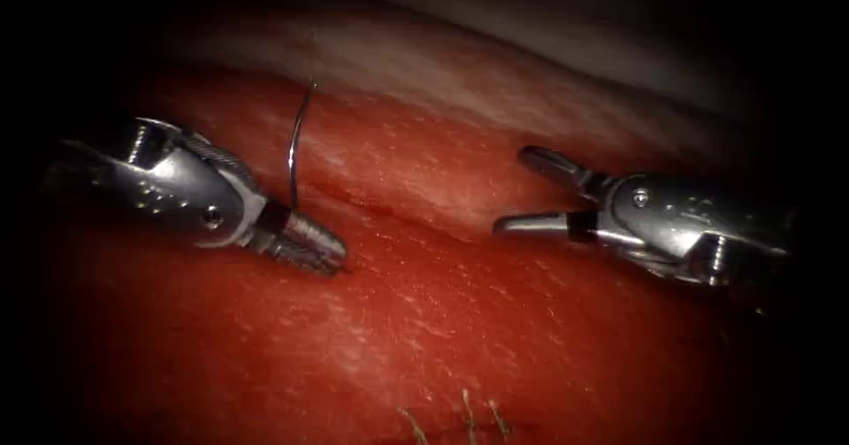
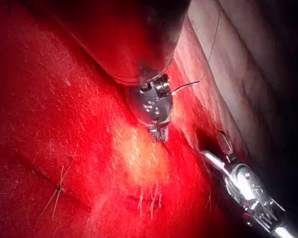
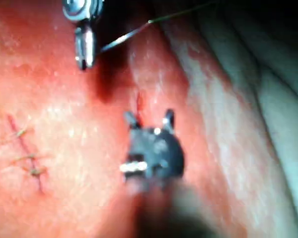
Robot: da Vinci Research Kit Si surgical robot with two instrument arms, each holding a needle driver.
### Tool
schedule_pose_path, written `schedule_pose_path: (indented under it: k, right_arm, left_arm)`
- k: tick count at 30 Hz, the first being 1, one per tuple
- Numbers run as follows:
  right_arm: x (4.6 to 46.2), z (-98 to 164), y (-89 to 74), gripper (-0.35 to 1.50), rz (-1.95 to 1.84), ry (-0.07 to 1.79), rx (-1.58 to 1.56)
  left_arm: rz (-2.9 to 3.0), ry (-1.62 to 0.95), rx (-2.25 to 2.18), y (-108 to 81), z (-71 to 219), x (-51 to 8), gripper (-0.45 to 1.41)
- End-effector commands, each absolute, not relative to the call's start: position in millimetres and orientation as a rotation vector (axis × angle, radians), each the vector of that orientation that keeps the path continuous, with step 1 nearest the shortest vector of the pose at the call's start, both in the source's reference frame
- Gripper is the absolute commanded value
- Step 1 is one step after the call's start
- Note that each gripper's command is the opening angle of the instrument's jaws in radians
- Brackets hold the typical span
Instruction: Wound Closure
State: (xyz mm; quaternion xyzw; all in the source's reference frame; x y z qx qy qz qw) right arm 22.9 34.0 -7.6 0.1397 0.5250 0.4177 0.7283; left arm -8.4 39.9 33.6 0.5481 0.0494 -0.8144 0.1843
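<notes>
Clamping needle (image 1: 296, 149) base, left pincer (image 1: 320, 249); right pincer (image 1: 522, 188) agape, empty; stitches (image 3: 27, 158) wrist-seen.

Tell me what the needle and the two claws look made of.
Needle: thin polished metal, judging by its bright glint; the left claw, shut, grips its lower end, off the tissue. Both claws look like shiny steel with ribbed, reflective surfaces. The right claw is open and holds nothing.

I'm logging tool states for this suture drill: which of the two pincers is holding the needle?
The left pincer, left of the cut, is shut on the needle at one end; the curve rises free of the tissue. The right pincer is open and holds nothing.
</notes>
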Motion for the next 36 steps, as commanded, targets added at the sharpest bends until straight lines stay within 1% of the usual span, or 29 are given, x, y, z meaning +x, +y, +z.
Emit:
schedule_pose_path:
  k: [1, 4, 6, 13, 30, 36]
  right_arm:
    - [24.5, -7.2, 34.1, 0.52, 0.964, 1.222, 0.342]
    - [25.6, -7.1, 34.2, 0.51, 1.011, 1.279, 0.402]
    - [27.4, -7.2, 34.0, 0.49, 1.054, 1.36, 0.491]
    - [29.6, -7.3, 33.7, 0.47, 1.088, 1.434, 0.587]
    - [30.4, -6.5, 32.9, 0.46, 1.135, 1.477, 0.684]
    - [31.4, -6.3, 32.6, 0.46, 1.161, 1.493, 0.698]
  left_arm:
    - [-2.272, 0.145, 1.575, 39.3, 34.3, -9.0, -0.35]
    - [-2.217, 0.149, 1.626, 38.8, 34.6, -9.3, -0.35]
    - [-2.132, 0.143, 1.712, 37.9, 35.2, -10.0, -0.35]
    - [-1.966, 0.121, 1.841, 36.6, 36.3, -11.5, -0.35]
    - [-1.804, 0.093, 1.945, 36.3, 36.5, -11.7, -0.35]
    - [-1.784, 0.068, 1.956, 36.3, 35.4, -11.9, -0.35]
